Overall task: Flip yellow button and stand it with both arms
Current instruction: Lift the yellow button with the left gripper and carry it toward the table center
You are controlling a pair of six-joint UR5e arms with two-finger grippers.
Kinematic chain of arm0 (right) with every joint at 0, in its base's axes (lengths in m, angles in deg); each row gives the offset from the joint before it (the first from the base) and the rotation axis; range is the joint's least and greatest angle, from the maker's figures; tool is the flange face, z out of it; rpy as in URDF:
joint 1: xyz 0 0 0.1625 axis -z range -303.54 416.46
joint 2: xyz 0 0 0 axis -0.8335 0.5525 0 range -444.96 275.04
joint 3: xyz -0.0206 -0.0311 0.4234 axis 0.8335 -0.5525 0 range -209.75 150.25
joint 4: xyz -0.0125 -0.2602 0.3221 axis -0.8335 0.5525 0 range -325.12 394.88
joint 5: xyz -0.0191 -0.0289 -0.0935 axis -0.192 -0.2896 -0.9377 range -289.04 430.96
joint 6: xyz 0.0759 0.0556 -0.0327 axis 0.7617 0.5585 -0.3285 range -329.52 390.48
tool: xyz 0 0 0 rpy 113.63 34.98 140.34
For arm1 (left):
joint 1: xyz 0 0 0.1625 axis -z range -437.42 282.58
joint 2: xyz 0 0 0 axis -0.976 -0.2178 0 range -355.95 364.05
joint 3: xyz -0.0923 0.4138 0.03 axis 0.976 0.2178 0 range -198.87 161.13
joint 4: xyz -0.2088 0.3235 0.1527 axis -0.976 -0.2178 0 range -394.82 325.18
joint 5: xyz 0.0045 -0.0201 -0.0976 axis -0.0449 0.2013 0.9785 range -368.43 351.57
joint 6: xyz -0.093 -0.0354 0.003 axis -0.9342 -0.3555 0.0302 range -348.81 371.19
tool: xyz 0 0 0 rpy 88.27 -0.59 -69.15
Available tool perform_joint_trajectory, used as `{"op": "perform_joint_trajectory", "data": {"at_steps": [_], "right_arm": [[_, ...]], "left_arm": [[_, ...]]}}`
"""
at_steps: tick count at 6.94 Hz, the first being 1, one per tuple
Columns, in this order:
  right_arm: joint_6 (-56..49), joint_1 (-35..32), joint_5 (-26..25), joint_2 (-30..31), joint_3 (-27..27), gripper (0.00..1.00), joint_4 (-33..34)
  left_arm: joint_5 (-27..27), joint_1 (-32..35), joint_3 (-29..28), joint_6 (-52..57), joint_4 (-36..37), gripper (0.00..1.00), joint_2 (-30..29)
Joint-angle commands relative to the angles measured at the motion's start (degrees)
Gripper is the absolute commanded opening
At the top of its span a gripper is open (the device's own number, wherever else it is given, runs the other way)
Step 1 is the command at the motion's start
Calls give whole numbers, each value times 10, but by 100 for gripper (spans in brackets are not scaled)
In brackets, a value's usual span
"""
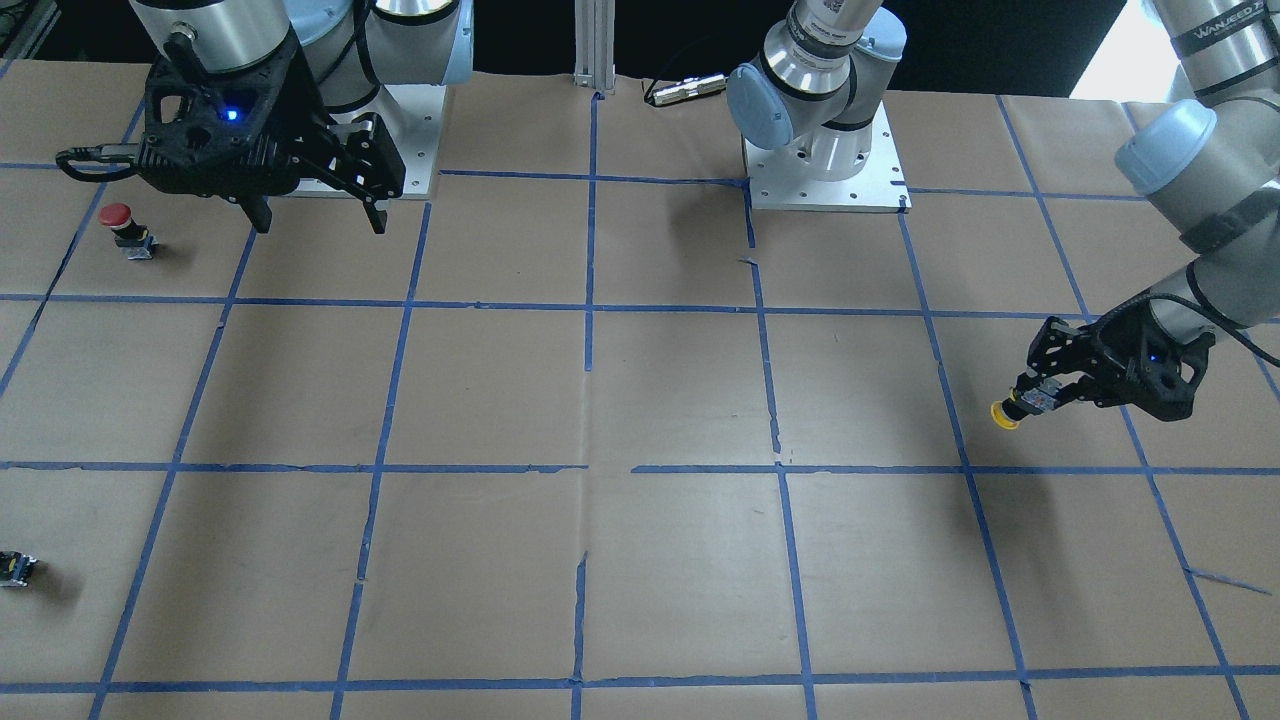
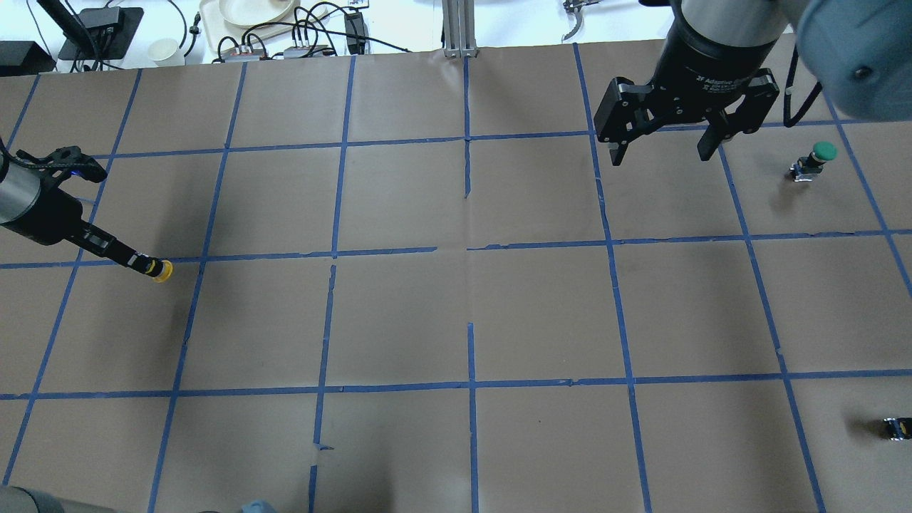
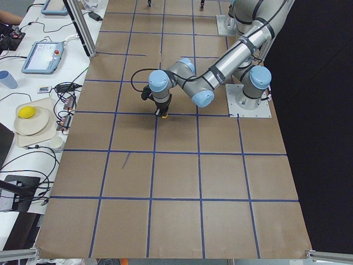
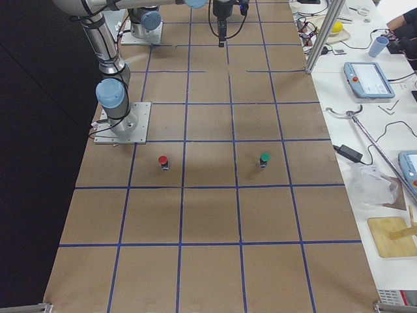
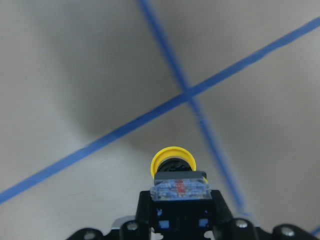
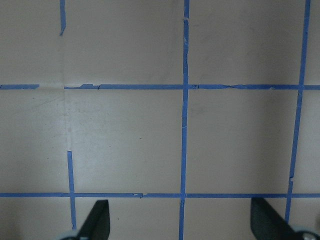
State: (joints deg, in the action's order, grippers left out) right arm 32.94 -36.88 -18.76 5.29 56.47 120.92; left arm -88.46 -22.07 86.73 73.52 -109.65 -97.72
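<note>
My left gripper [image 1: 1040, 398] is shut on the black-and-grey body of the yellow button [image 1: 1005, 414]. The round yellow cap sticks out past the fingertips. It is held low over the brown paper, near the table's left end in the overhead view [image 2: 162, 271]. The left wrist view shows the cap [image 5: 172, 160] just ahead of the jaws, near a crossing of blue tape lines. My right gripper [image 2: 661, 157] is open and empty. It hangs high over the far right part of the table, fingers pointing down, and also shows in the front-facing view [image 1: 320, 224].
A red-capped button [image 1: 125, 228] stands near the right arm's base. A green-capped button [image 2: 812, 160] stands right of the right gripper. The red-capped button's dark body shows at the right edge of the overhead view. The left arm's base plate [image 1: 825, 165] is bolted to the table.
</note>
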Motion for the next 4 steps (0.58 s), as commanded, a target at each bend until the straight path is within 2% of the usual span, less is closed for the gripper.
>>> {"op": "perform_joint_trajectory", "data": {"at_steps": [1,2,4], "right_arm": [[0,3,-4,5,-1,100,-2],[1,7,0,5,-6,100,-10],[6,38,8,6,-9,100,-9]], "left_arm": [[70,74,-2,-63,-128,23,66],[160,98,-1,-68,-171,23,71],[292,117,1,-68,-286,23,83]]}}
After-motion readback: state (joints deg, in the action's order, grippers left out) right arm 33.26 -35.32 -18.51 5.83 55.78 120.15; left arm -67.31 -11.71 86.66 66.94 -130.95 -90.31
